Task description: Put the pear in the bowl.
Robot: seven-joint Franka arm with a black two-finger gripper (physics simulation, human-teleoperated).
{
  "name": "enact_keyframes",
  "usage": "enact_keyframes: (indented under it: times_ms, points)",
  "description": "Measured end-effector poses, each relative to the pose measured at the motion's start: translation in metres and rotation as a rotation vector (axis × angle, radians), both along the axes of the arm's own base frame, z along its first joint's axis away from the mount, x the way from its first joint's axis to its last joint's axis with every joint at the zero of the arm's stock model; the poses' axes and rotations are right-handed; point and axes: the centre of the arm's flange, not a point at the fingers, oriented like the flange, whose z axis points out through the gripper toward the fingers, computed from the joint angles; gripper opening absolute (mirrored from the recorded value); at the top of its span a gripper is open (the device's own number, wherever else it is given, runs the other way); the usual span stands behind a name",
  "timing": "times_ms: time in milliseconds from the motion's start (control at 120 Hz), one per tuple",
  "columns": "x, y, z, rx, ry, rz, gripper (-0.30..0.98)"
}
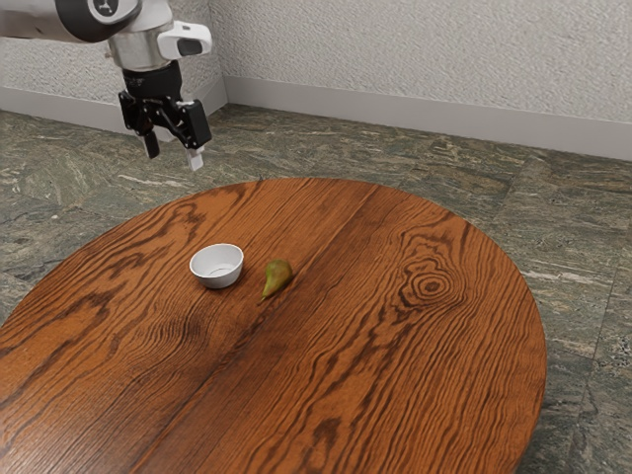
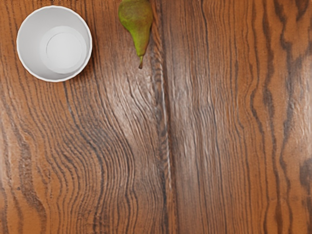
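Approach step: gripper (image 1: 174,158) is raised, wide open & empty; next move req. travel to pear (image 1: 277,275) beside bowl (image 1: 219,280), then descent w/ approx. mid-body alignment.

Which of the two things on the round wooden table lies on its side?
The green pear with the thin stem; the round white bowl beside it stands upright.

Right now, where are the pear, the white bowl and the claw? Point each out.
Pear (image 2: 135,15): wrist view, on its wide end.
White bowl (image 1: 218,279): exterior view, on its outer wall.
Claw (image 1: 174,157): exterior view, midway between its open fingertips.
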Motion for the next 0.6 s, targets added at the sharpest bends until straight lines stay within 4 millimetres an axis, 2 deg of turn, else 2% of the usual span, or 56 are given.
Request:
enact_keyframes:
  times_ms: [125, 175, 242, 358, 508, 600]
  points:
    - [0.001, 0.000, -0.002, 0.003, 0.001, -0.008, 0.69]
    - [0.009, 0.001, -0.016, 0.007, 0.022, -0.007, 0.69]
    - [0.028, 0.000, -0.052, 0.015, 0.075, -0.006, 0.69]
    - [0.064, -0.018, -0.137, 0.013, 0.160, -0.023, 0.69]
    - [0.070, -0.017, -0.227, -0.029, 0.213, 0.003, 0.69]
    - [0.077, -0.019, -0.263, -0.060, 0.208, 0.024, 0.69]
